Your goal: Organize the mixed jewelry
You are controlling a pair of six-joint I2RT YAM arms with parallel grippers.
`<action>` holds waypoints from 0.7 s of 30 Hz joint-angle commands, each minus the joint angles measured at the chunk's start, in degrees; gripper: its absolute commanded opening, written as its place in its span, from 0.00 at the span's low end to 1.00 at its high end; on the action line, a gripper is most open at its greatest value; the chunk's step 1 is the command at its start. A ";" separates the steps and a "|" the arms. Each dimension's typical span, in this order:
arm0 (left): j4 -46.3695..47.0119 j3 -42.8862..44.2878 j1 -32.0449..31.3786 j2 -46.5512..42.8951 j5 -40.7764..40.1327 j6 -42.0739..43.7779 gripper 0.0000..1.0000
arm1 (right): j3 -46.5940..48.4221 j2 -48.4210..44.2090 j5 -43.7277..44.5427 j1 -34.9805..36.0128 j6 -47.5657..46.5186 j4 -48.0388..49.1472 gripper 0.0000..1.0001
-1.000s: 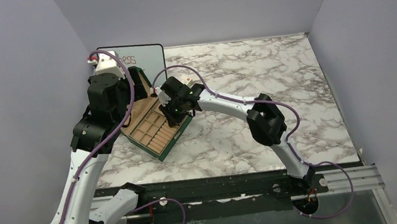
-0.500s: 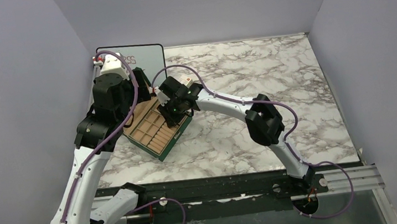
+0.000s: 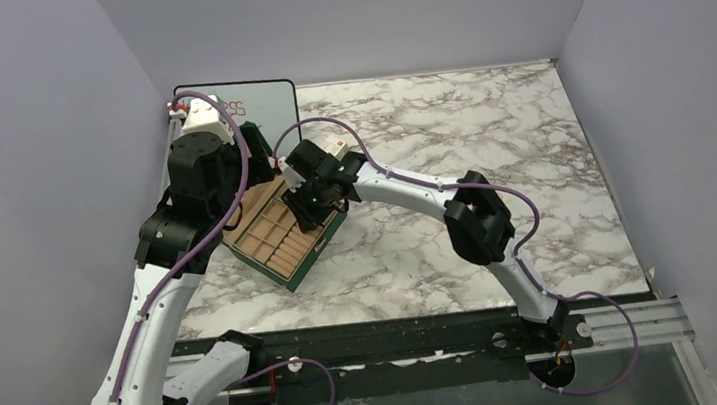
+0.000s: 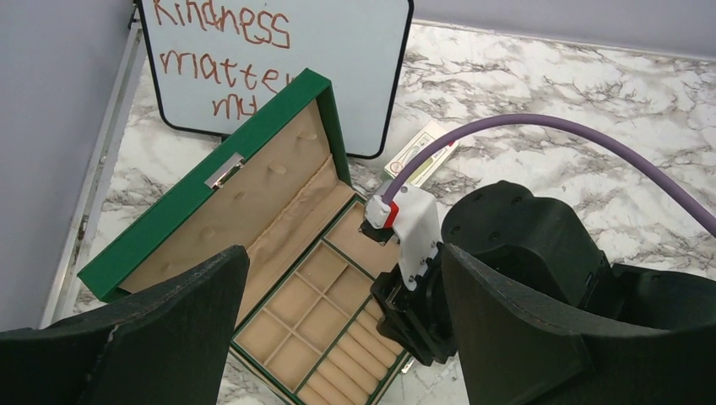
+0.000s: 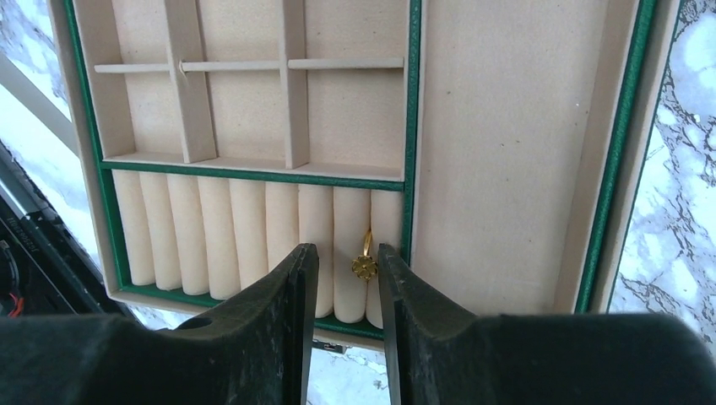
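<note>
The green box [image 3: 317, 255] lies open at the table's left, its lid [image 4: 194, 198] leaning back. In the right wrist view a small gold ring with a flower head [image 5: 365, 265] sits wedged in the slot between the last two tan rolls [image 5: 253, 236], next to the green divider. My right gripper [image 5: 344, 253] hangs just over that end of the rolls, open, its fingers apart from the ring on either side. My left gripper [image 4: 342, 261] is open wide and empty, high above the box's raised lid. No other jewelry shows.
A whiteboard with red writing [image 3: 249, 103] leans on the back wall behind the box. A small white-and-green carton [image 4: 420, 152] lies on the marble just right of the lid. The side walls stand close on the left and right.
My right gripper's jaws have spread apart, leaving the gold ring seated in the rolls. The left arm shifted slightly to the right, then held still.
</note>
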 commanded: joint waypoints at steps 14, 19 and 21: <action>1.50 0.61 -0.35 -0.25 1.61 -0.85 0.86 | -5.83 -8.69 7.27 -1.47 4.93 5.07 0.43; 1.91 -0.35 -0.35 0.09 3.41 -1.03 0.86 | -7.37 -8.53 13.48 -2.91 5.20 6.78 0.51; 2.12 -0.88 -0.35 0.21 4.50 -1.24 0.86 | -7.53 -7.98 15.11 -3.19 4.60 7.49 0.54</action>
